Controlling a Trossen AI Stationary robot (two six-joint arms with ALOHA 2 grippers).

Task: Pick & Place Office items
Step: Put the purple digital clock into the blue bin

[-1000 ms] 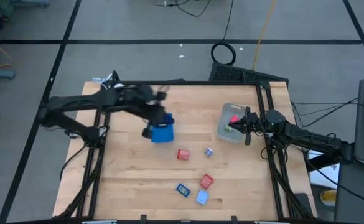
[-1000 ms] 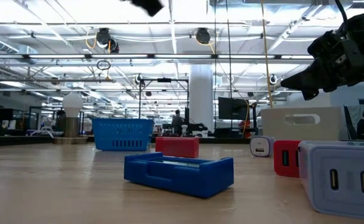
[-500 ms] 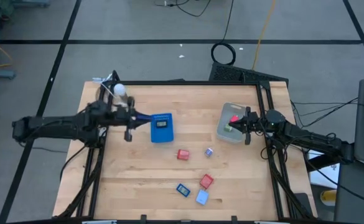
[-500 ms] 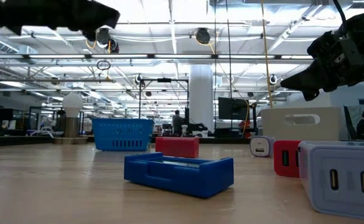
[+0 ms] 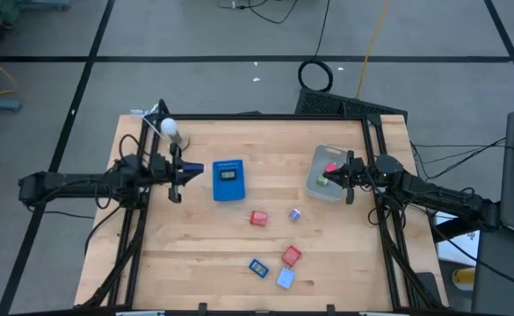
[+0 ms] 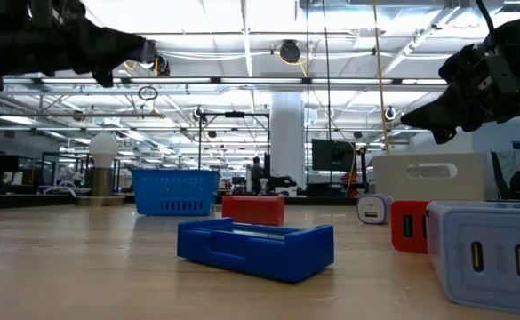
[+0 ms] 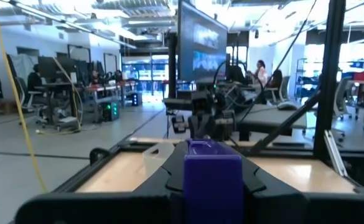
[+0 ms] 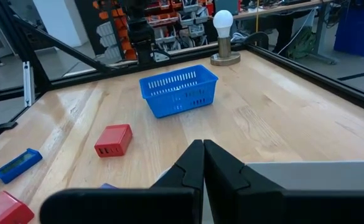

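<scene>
Partly done: one red piece (image 5: 330, 168) lying in the grey bin (image 5: 317, 187), a purple piece (image 7: 212, 180) grasped in the left tool (image 5: 179, 170) above the surface (image 5: 344, 254) beside the blue tray (image 5: 228, 180); five pieces (image 5: 258, 218) loose mid-surface. Right tool (image 5: 351, 178) clenched, empty, over the bin

In the low view the light blue charger (image 6: 491, 253) is cut off by the picture's right edge, and the grey bin (image 6: 433, 177) hides its own contents. In the left wrist view the left arm's fingers (image 7: 169, 177) cover the sides of a purple block (image 7: 212, 186), whose bottom runs off the picture. From above, the small piece (image 5: 295, 214) near the desk's middle is too small to identify.
</scene>
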